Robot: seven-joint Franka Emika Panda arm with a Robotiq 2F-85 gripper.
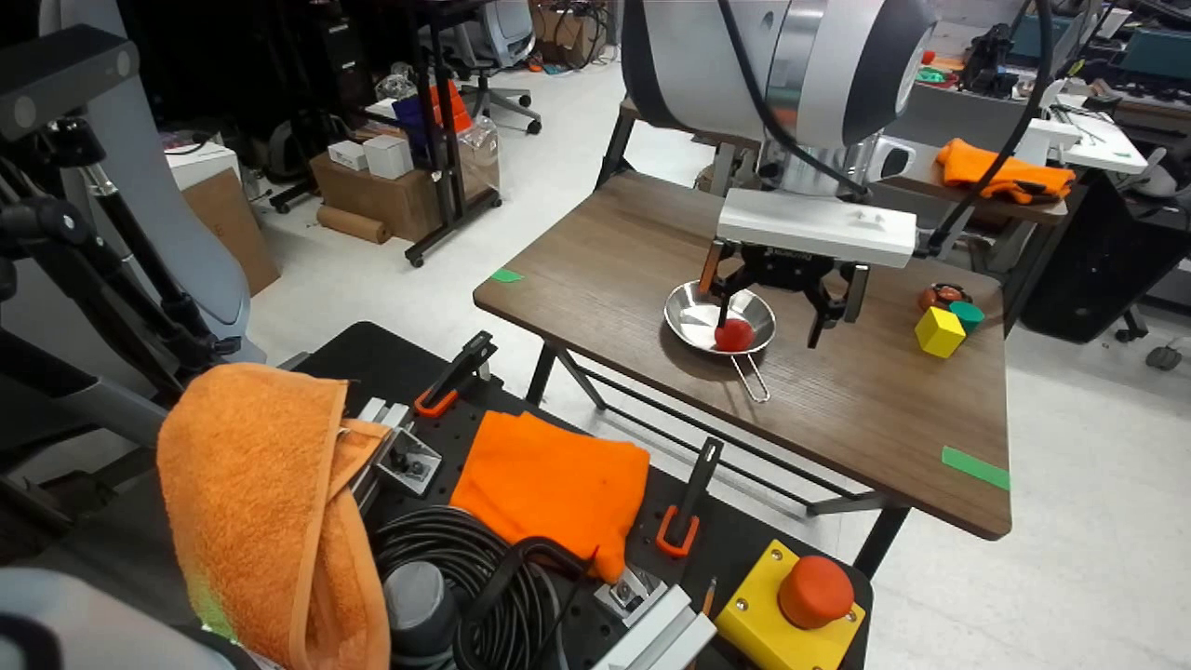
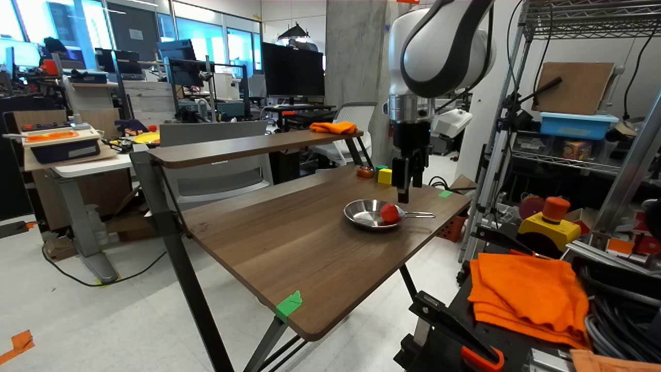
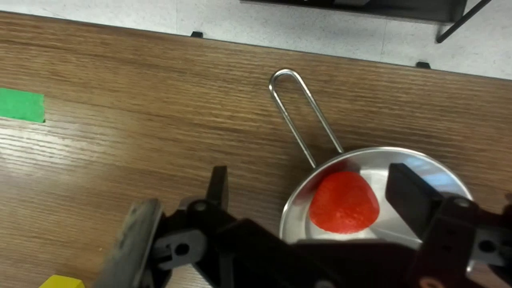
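Observation:
My gripper (image 1: 769,332) is open and holds nothing. It hangs above a small steel pan (image 1: 690,318) on the wooden table. A red rounded object (image 1: 734,335) lies in the pan, near its handle side. Both show in the other exterior view: pan (image 2: 362,213), red object (image 2: 390,213). In the wrist view the red object (image 3: 344,203) sits between the spread fingers of the gripper (image 3: 309,176), nearer the right one. The right finger overlaps the pan (image 3: 416,160); the left is over bare table. The pan's wire handle (image 3: 298,120) points toward the table edge.
A yellow block (image 1: 940,332), a teal cup-like object (image 1: 966,317) and a brown round object (image 1: 943,296) stand together on the table (image 1: 595,256). A raised shelf (image 2: 248,146) bears an orange cloth (image 2: 333,127). A black cart (image 1: 358,354) stands alongside.

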